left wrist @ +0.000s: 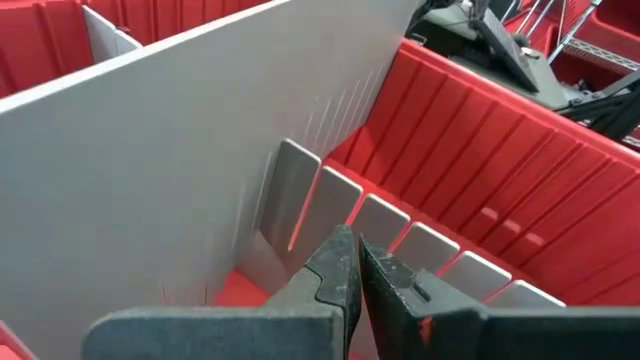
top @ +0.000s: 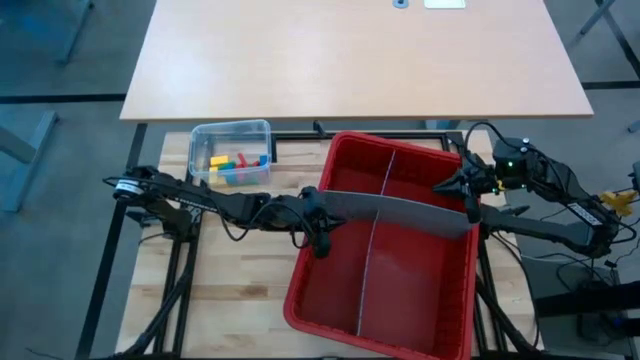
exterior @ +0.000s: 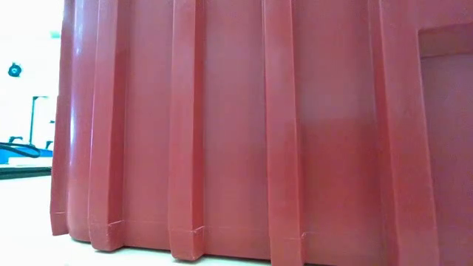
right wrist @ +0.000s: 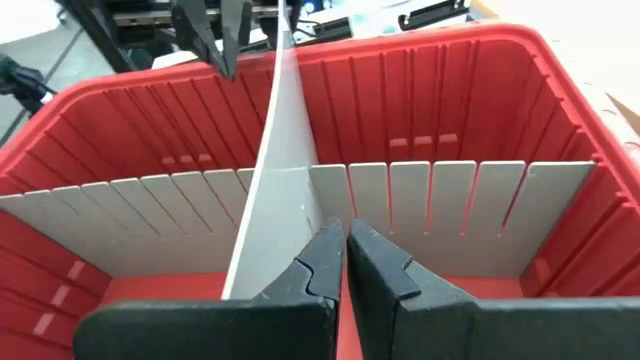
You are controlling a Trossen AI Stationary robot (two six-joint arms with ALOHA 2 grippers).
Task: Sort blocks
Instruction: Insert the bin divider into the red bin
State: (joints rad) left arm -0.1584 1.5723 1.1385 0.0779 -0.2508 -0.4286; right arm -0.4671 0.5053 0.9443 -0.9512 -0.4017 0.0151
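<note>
A red bin stands mid-table, and its ribbed wall fills the low view. A slotted grey divider runs along its middle. A second grey panel spans the bin crosswise, its broad face tilted. My left gripper is shut at the panel's left end and my right gripper at its right end. The blocks, red, yellow, green and blue, lie in a clear tub beyond the bin's left corner. My left gripper is shut on nothing beside the panel's left end, coming from the table's left and slanting down. My right gripper is shut beside the right end with nothing between its two fingers, coming from the right. The panel runs straight away from them and crosses the slotted divider.
A light wooden table top lies beyond the work table. Bare wood shows to the left of the bin. Cables and the arm's base crowd the right edge.
</note>
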